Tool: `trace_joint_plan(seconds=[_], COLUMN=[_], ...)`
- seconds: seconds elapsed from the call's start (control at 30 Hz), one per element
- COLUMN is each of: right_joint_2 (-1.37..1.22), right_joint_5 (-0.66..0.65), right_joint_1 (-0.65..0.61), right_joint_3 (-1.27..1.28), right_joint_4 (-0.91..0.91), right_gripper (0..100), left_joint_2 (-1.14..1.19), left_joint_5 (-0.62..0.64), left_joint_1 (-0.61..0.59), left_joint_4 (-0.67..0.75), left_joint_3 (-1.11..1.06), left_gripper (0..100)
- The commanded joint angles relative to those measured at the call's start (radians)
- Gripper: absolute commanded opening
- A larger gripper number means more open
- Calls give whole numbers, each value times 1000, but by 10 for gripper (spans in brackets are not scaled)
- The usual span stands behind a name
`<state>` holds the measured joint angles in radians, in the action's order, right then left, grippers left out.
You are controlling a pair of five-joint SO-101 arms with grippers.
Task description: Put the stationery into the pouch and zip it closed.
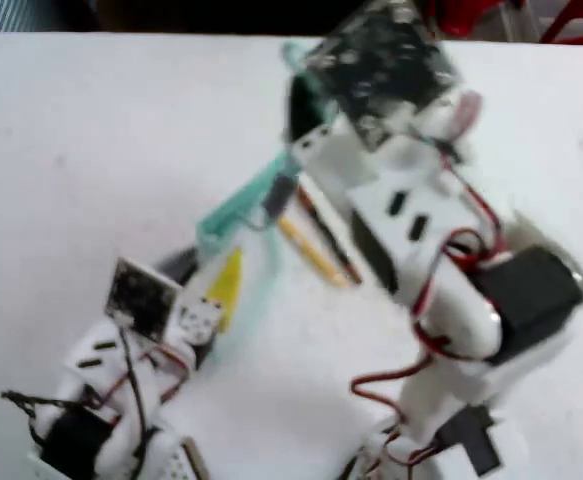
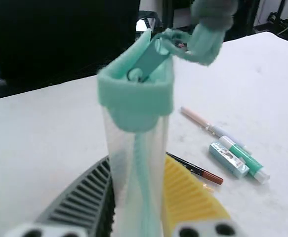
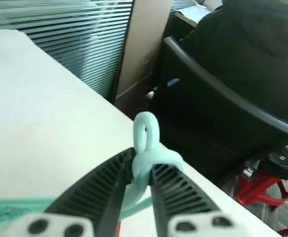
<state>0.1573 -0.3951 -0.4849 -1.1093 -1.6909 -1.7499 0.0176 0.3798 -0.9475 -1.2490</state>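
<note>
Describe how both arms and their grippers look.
The left arm and right arm are white plastic shells with black motor blocks and loose red and black cables. Each wrist carries a bare dark circuit board. The left gripper has one dark grey and one yellow ribbed jaw; the right gripper has two black ribbed jaws on white bases.

Left gripper (image 2: pixel 136 165) clamps the pouch (image 2: pixel 134 101) while right gripper (image 3: pixel 143 163) pinches its zipper pull (image 3: pixel 146 132).
</note>
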Motion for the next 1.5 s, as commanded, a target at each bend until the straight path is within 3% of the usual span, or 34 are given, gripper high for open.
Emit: trace_joint_plan(seconds=[0.0, 0.17, 0.43, 0.7, 0.9, 1.07, 1.3, 1.37, 1.47], right_joint_2=[85, 243, 579, 806, 816, 823, 923, 972, 1024], right_joint_5=[6, 6, -3, -94, -103, -207, -199, -199, -199], right_joint_1=[113, 139, 81, -231, -291, -426, -501, -501, -503], right_joint_3=[75, 439, 948, 1326, 1467, 1619, 1498, 1453, 1485], right_joint_4=[-31, -30, -18, -28, -13, -16, -21, -24, -27], right_gripper=[36, 207, 204, 205, 313, 323, 320, 286, 148], left_joint_2=[-15, -15, -16, -16, -16, -16, -16, -16, -16], left_joint_5=[-3, -3, -5, -5, -8, -9, -9, -9, -9], left_joint_1=[-99, -125, -127, -127, -127, -127, -127, -127, -127], left_joint_4=[3, 44, 97, 95, 89, 77, 77, 77, 77], left_joint_3=[11, -32, -97, -97, -98, -98, -98, -98, -100], left_gripper=[57, 58, 59, 59, 60, 60, 60, 60, 60])
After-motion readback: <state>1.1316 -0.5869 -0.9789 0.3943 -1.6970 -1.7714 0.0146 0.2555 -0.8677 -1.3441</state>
